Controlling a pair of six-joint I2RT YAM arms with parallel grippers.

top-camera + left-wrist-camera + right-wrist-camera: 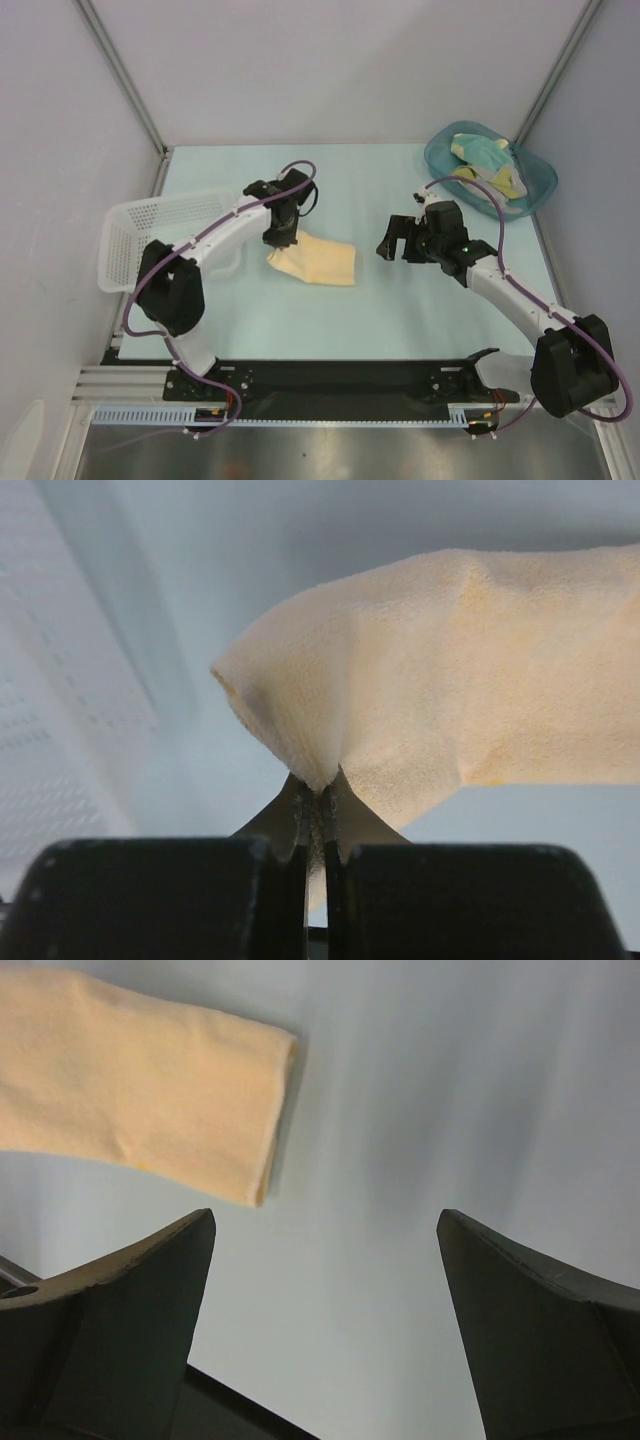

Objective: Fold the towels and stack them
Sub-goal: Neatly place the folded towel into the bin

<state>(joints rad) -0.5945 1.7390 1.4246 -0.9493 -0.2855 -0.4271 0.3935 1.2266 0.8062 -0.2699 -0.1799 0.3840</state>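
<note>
A pale yellow towel [318,261] lies folded on the table's middle. My left gripper [281,240] is shut on the towel's left corner and lifts it a little; in the left wrist view the cloth [450,690] is pinched between the two fingers. My right gripper [396,238] is open and empty, to the right of the towel and apart from it; its view shows the towel's folded end [150,1080] at upper left. More towels [485,160], teal and yellow, lie bunched in the teal tub [535,190] at the back right.
A white mesh basket [150,235] stands at the left edge, close to the left arm. Grey walls close in the table on three sides.
</note>
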